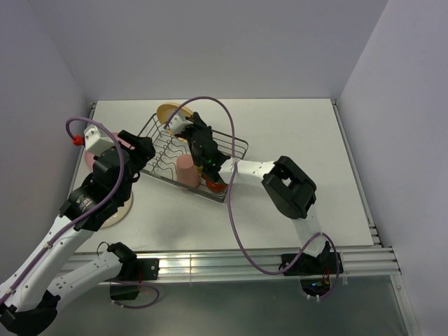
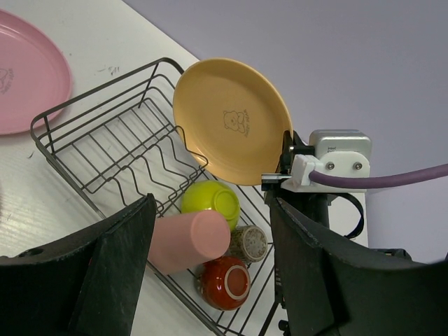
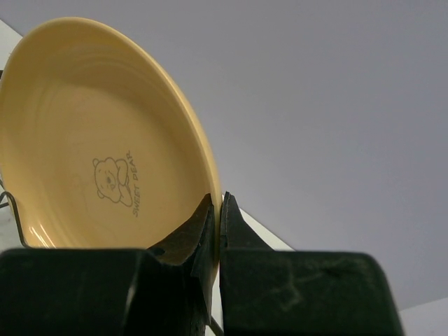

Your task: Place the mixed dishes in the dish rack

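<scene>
Top view. Rack sits on the table, left of centre, set at an angle.
- Right arm reaches across the rack to its far left corner. Right gripper is at the rim of the tan plate.
- Tumbler stands in the near part of the rack, with the mug just beside it.
- Left gripper hangs at the rack's left side.
- Cream plate lies on the table, partly under the left arm.

Left wrist view. Left gripper jaws stand wide apart with nothing between them.
- The tan plate stands on edge and tilted at the rack's far end, face toward the camera. The right gripper is clamped on its right rim. I cannot tell whether the lower edge rests on the wires.
- Bowl, tumbler, cup and mug are bunched at one end of the rack. Bowl, cup and mug are upside down. The tumbler is upside down too.
- The wavy dividers are bare.
- Pink plate lies flat on the table outside the rack.

Right wrist view. Jaws are pinched tight on the tan plate's rim, one finger on each face. The plate fills the left of the frame, with a bear print on its face. A bit of rack wire shows at lower left.
</scene>
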